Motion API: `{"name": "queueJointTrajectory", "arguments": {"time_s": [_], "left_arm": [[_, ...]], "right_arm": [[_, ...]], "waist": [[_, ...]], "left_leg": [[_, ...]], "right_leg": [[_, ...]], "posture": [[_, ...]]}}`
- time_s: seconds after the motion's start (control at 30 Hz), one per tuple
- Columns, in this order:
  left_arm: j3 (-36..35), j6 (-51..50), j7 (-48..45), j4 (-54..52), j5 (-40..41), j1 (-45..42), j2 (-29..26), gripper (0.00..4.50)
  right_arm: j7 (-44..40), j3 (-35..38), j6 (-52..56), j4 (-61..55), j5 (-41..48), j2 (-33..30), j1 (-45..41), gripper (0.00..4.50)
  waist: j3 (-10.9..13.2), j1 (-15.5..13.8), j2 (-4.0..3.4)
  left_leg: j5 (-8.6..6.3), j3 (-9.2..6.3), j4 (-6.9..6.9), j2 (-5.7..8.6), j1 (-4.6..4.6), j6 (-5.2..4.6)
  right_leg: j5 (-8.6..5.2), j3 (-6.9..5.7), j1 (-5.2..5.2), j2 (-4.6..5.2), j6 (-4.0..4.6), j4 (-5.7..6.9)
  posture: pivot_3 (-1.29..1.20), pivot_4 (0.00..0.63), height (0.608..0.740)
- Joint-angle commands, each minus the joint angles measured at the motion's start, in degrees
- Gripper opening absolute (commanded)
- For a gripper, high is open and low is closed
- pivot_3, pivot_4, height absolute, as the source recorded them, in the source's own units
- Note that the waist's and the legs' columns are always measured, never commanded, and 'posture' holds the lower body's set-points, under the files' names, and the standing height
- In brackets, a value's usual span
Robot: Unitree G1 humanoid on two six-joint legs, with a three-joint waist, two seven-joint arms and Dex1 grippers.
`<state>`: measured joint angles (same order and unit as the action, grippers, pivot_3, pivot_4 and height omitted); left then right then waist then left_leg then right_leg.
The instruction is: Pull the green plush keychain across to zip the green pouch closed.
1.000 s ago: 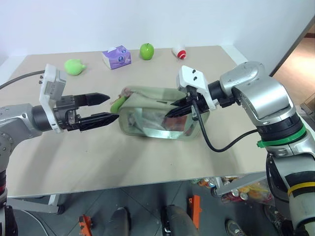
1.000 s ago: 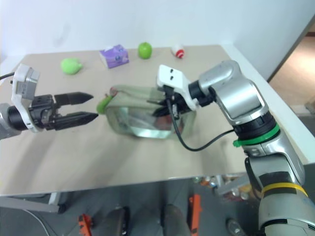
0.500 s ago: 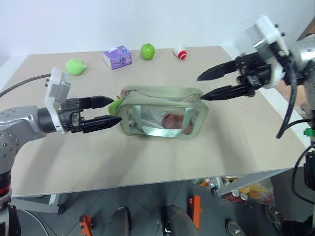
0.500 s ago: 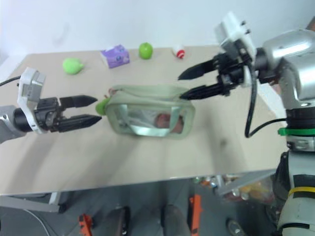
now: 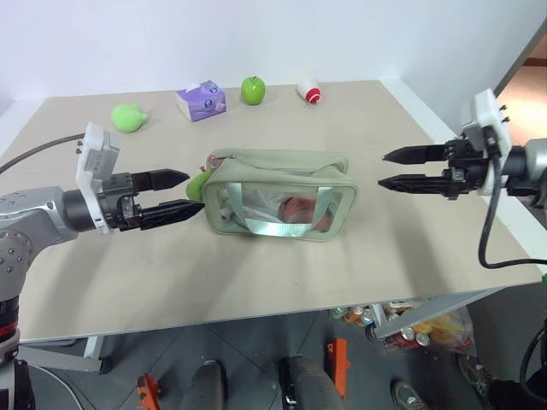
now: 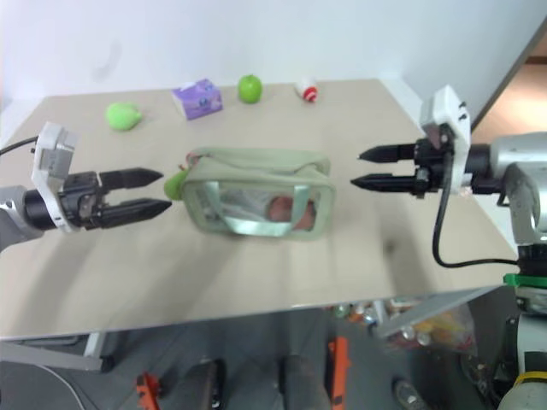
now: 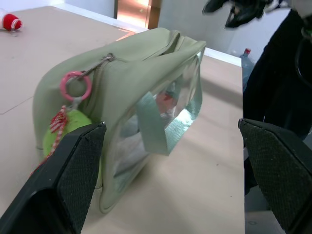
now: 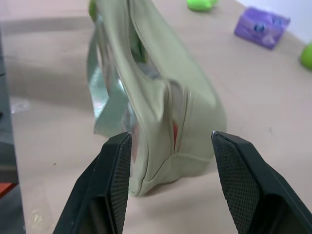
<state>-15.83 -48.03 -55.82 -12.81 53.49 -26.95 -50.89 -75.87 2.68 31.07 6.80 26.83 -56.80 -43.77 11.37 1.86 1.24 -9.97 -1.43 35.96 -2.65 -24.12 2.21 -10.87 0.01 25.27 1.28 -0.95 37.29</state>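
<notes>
The green pouch lies in the middle of the table, with its clear window towards me. The green plush keychain hangs on a pink ring from the zipper pull at the pouch's left end. My left gripper is open and level, its fingers just short of the keychain and holding nothing. My right gripper is open and points at the pouch's right end across a small gap.
Along the table's far edge sit a loose lime plush blob, a purple tissue box, a green apple and a small red and white object. The table's right edge runs just under my right arm.
My right gripper let go of the pouch's right end, opened and swung away to the right. The pouch settled back into shape. The left gripper stayed put.
</notes>
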Motion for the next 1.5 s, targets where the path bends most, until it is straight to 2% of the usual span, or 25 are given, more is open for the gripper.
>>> {"name": "queueJointTrajectory", "arguments": {"time_s": [0.03,0.5,0.6,0.77,0.8,0.93,1.07,1.23,1.5], "left_arm": [[-1.63,1.37,-0.86,0.80,-0.86,-1.25,-1.17,4.50],[-3.02,1.19,0.71,0.69,-1.38,1.84,-0.49,4.50],[-3.53,1.26,1.40,1.01,-1.36,2.49,-0.28,4.50],[-4.23,1.25,2.41,1.63,-1.62,3.98,0.06,4.50],[-4.38,1.26,2.56,1.96,-1.73,4.29,0.12,4.50],[-3.48,1.20,3.93,4.64,-3.43,4.87,0.58,4.50],[1.11,3.39,6.21,9.78,-10.14,4.55,1.84,4.50],[5.23,6.05,7.32,14.39,-15.19,0.05,5.78,4.50],[6.68,5.50,4.37,13.78,-15.33,-2.96,7.82,4.50]], "right_arm": [[2.46,0.44,-0.19,-3.56,-0.74,0.92,1.73,2.66],[5.62,-4.81,-0.63,-1.92,-4.93,6.92,-1.24,2.66],[5.51,-4.61,-1.58,-1.52,-5.44,7.56,-1.26,1.81],[4.41,-3.90,-1.30,-2.45,-4.75,7.60,-0.85,0.11],[4.33,-3.83,-1.29,-2.50,-4.71,7.57,-0.77,0.02],[4.10,-3.66,-1.30,-2.54,-4.47,7.70,-0.71,0.02],[4.66,-3.74,-0.08,-2.42,-4.39,7.87,-0.71,0.02],[4.62,-3.87,0.45,-4.40,-4.04,7.88,0.65,0.02],[5.36,-2.72,1.07,-6.02,-3.56,7.31,2.39,0.02]], "waist": [[0.00,-0.01,0.00],[0.00,-0.01,0.00],[0.00,-0.06,0.01],[0.00,-0.15,0.01],[0.00,-0.15,0.01],[0.00,-0.16,0.01],[0.00,-0.20,0.01],[0.02,-0.39,0.08],[0.02,0.00,0.08]], "left_leg": [[0.00,0.02,0.03,0.00,0.00,0.00],[0.00,0.22,0.11,-0.01,-0.02,0.00],[0.00,0.23,0.11,-0.01,-0.04,0.00],[0.00,0.23,0.11,-0.01,-0.04,0.00],[0.00,0.22,0.11,-0.01,-0.03,0.00],[0.00,0.23,0.12,-0.01,-0.03,0.00],[0.00,0.24,0.12,-0.01,-0.03,0.00],[0.00,0.23,0.14,-0.01,-0.04,0.00],[-0.01,0.25,0.13,-0.04,-0.01,0.00]], "right_leg": [[0.00,0.02,-0.01,0.00,-0.01,0.00],[0.05,0.19,0.02,0.00,-0.08,0.00],[0.05,0.19,0.02,0.01,-0.09,-0.01],[0.05,0.20,0.03,0.00,-0.09,-0.01],[0.05,0.20,0.03,0.00,-0.09,-0.01],[0.05,0.20,0.02,0.01,-0.09,-0.01],[0.05,0.20,0.02,0.01,-0.09,-0.01],[0.09,0.20,0.01,0.00,-0.10,-0.01],[0.14,0.22,0.02,-0.03,-0.15,-0.01]], "posture": [[0.00,0.150,0.740],[0.00,0.150,0.740],[0.00,0.150,0.740],[0.00,0.150,0.740],[0.00,0.150,0.740],[0.00,0.150,0.740],[0.00,0.150,0.740],[0.00,0.150,0.740],[0.00,0.150,0.740]]}}
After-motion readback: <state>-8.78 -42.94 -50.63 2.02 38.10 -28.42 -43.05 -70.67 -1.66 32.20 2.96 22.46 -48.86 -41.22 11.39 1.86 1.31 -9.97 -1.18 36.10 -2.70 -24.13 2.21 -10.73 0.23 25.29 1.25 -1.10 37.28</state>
